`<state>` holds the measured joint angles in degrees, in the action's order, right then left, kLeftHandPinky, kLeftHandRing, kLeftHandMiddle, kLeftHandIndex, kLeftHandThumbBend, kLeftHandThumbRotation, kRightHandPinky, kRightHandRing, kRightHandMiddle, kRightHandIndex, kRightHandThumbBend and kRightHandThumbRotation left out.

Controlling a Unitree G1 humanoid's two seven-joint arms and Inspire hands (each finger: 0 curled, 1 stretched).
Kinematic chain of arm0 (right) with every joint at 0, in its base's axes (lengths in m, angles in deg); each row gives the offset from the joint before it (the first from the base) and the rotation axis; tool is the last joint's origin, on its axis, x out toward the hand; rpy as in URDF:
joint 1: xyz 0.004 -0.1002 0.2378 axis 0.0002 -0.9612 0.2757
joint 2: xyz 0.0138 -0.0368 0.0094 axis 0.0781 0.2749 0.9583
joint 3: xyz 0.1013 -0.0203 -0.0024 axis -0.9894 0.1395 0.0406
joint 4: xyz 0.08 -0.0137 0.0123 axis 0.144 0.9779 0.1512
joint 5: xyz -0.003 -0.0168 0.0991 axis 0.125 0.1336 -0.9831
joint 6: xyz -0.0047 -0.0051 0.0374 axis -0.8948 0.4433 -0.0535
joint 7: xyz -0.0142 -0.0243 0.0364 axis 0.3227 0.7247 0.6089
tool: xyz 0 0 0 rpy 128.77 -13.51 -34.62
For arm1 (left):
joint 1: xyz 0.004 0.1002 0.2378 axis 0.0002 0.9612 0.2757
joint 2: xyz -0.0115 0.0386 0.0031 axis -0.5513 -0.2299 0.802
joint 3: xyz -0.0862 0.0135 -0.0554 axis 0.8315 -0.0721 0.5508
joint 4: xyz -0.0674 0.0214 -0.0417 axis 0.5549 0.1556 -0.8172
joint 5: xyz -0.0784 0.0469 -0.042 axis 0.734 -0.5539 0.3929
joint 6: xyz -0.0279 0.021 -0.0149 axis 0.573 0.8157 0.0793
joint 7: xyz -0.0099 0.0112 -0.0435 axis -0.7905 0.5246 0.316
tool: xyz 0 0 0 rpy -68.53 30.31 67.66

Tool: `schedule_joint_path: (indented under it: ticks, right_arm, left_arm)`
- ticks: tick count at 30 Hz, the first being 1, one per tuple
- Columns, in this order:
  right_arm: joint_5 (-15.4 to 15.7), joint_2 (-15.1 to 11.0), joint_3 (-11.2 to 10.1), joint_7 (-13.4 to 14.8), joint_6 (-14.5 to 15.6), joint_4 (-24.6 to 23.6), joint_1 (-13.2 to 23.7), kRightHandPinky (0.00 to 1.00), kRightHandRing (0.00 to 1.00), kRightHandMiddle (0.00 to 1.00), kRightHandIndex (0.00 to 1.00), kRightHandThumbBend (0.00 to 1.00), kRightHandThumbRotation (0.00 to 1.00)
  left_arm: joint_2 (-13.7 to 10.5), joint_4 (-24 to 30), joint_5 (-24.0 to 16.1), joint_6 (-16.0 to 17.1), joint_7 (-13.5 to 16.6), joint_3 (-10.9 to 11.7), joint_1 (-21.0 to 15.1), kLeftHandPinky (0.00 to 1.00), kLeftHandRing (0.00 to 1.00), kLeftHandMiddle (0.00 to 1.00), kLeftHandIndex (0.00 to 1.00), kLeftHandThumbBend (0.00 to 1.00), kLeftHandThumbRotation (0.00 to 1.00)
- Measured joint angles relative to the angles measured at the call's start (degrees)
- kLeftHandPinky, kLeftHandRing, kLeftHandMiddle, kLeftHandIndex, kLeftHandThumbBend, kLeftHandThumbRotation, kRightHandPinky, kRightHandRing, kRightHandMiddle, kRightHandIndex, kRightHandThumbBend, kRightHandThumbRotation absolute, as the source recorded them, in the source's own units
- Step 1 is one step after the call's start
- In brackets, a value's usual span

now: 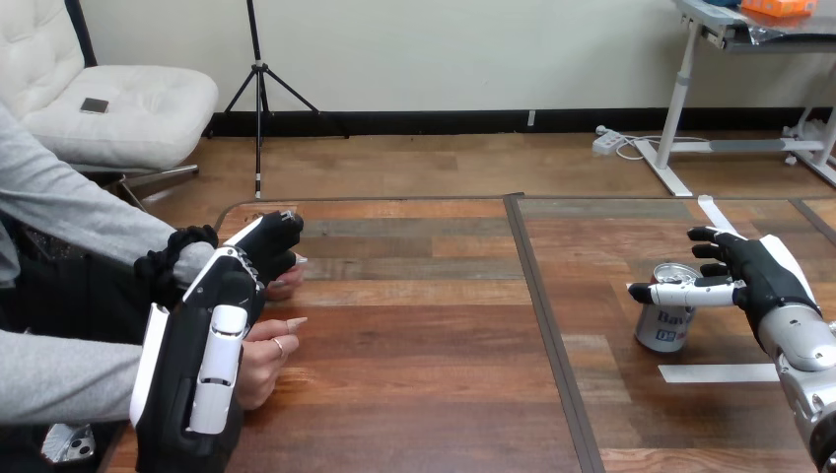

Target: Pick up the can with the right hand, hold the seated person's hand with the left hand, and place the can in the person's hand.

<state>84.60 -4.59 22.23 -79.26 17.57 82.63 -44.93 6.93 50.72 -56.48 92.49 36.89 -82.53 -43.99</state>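
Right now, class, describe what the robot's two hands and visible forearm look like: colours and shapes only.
The left hand is black, with long white shells along its back. The right hand is also black, with a white shell on its back and black-and-white jointed fingers. The right forearm behind it is rounded and silver.

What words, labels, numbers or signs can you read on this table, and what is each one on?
Can: blue lettering on its pale label, partly behind the right hand, too blurred to read.
White tape strip on the wooden table: no writing on it.
Nothing else on the table carries text.
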Motion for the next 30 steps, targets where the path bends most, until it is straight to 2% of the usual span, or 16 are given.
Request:
schedule_joint_path:
  ticks: [8, 9, 11, 15, 22, 26, 27, 30]
  right_arm:
    - [0.29, 0.00, 0.31, -0.23, 0.55, 0.00, 0.00, 0.77, 0.90, 0.91, 0.88, 1.00, 0.09]
    - [0.34, 0.00, 0.35, -0.33, 0.61, 0.01, 0.00, 0.67, 0.82, 0.85, 0.88, 1.00, 0.10]
    - [0.46, -0.04, 0.45, -0.45, 0.66, 0.01, 0.00, 0.59, 0.78, 0.82, 0.89, 1.00, 0.12]
    - [1.16, -0.24, 1.03, -0.82, 1.07, 0.00, 0.00, 0.48, 0.72, 0.77, 0.90, 1.00, 0.14]
    - [2.24, -0.46, 2.13, -0.94, 1.84, 0.02, 0.00, 0.38, 0.61, 0.69, 0.91, 1.00, 0.15]
    - [2.43, -0.64, 2.35, -1.14, 2.05, 0.02, 0.00, 0.38, 0.66, 0.74, 0.92, 1.00, 0.15]
    - [2.47, -0.72, 2.42, -1.25, 2.11, 0.02, 0.00, 0.43, 0.72, 0.79, 0.93, 1.00, 0.16]
    - [2.57, -0.93, 2.59, -1.40, 2.33, 0.02, 0.00, 0.49, 0.77, 0.83, 0.93, 1.00, 0.16]
  left_arm:
    - [-0.02, -0.11, -0.01, 0.29, -0.07, 0.05, -0.01, 0.89, 0.89, 0.84, 0.79, 0.48, 0.99]
    - [-0.03, -0.11, -0.01, 0.31, -0.07, 0.07, -0.01, 0.89, 0.89, 0.84, 0.79, 0.48, 0.99]
    - [-0.03, -0.11, -0.01, 0.32, -0.07, 0.08, -0.02, 0.89, 0.89, 0.84, 0.79, 0.48, 0.99]
    - [-0.03, -0.11, -0.03, 0.32, -0.05, 0.08, -0.02, 0.88, 0.89, 0.85, 0.79, 0.48, 0.99]
    - [-0.04, -0.11, -0.29, 0.21, 0.39, 0.12, -0.02, 0.88, 0.89, 0.84, 0.79, 0.50, 0.99]
    - [-0.03, -0.11, -0.39, 0.21, 0.51, 0.12, -0.02, 0.88, 0.89, 0.84, 0.79, 0.49, 0.99]
    - [-0.04, -0.11, -0.41, 0.21, 0.53, 0.13, -0.02, 0.88, 0.89, 0.84, 0.79, 0.49, 0.99]
    - [-0.04, -0.11, -0.44, 0.21, 0.61, 0.13, -0.03, 0.88, 0.89, 0.84, 0.78, 0.50, 0.98]
